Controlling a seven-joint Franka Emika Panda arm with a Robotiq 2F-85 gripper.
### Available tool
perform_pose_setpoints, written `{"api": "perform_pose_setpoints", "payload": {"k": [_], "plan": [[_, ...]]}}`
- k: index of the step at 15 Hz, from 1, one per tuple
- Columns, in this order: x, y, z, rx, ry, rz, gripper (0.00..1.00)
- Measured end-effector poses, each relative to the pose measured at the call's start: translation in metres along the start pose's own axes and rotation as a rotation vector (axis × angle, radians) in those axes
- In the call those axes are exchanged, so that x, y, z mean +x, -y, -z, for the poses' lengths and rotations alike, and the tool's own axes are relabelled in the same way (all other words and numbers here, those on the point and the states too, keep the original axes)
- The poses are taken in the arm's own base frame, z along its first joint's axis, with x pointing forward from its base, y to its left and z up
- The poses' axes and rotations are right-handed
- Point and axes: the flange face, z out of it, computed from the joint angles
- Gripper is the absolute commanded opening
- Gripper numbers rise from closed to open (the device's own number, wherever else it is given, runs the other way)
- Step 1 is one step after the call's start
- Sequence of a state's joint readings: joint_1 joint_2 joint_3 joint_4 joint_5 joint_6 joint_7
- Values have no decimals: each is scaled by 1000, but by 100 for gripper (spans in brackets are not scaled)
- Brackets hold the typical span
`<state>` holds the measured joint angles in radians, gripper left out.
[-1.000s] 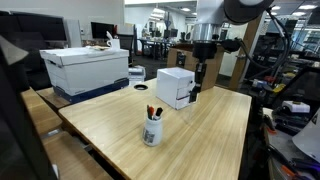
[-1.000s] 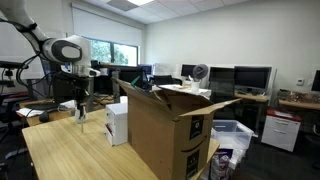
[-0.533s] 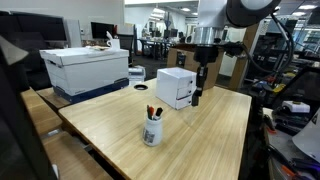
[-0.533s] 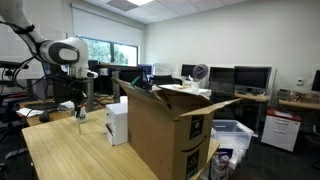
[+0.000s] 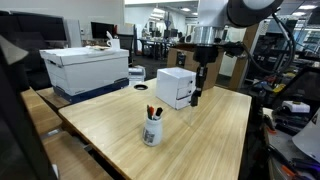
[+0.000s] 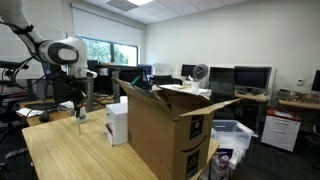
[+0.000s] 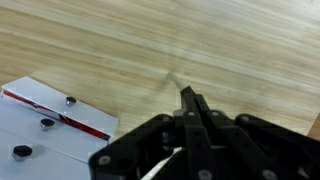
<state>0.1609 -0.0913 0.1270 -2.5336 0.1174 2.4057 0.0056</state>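
The jaws were seen pressed fully together, pointing straight down well above the desk (image 5: pixel 215 135), towards its far side. In the wrist view a thin pale tip (image 7: pixel 187 98) was seen projecting from between the shut jaws. Whether it was a held thing or only the fingertips themselves could not be told.

The white box (image 5: pixel 176 87) was found standing on the desk just beside the jaws, to their left in an exterior view. Whether it was touched by them could not be made out. In the wrist view a corner of that box was shown at the lower left, marked by a red stripe (image 7: pixel 60 112) and three small dark knobs (image 7: pixel 41 123). Bare wood grain was seen beneath the jaws.

A white cup (image 5: pixel 152 131) filled with markers (image 5: pixel 153 111) was placed nearer the front of the desk, well apart from the jaws. A large white lidded box (image 5: pixel 88 65) was seen further left, resting on a blue base (image 5: pixel 95 93). In an exterior view an open cardboard box (image 6: pixel 165 130) was shown in the foreground, with the arm (image 6: pixel 62 50) and the white box behind it.
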Motion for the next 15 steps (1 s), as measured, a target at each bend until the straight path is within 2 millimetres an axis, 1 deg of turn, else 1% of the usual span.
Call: {"api": "perform_pose_setpoints", "payload": {"k": [8,15], "plan": [[2,-13,2,4,-4,-30,4],[2,-17,2,4,-4,-35,4]]}}
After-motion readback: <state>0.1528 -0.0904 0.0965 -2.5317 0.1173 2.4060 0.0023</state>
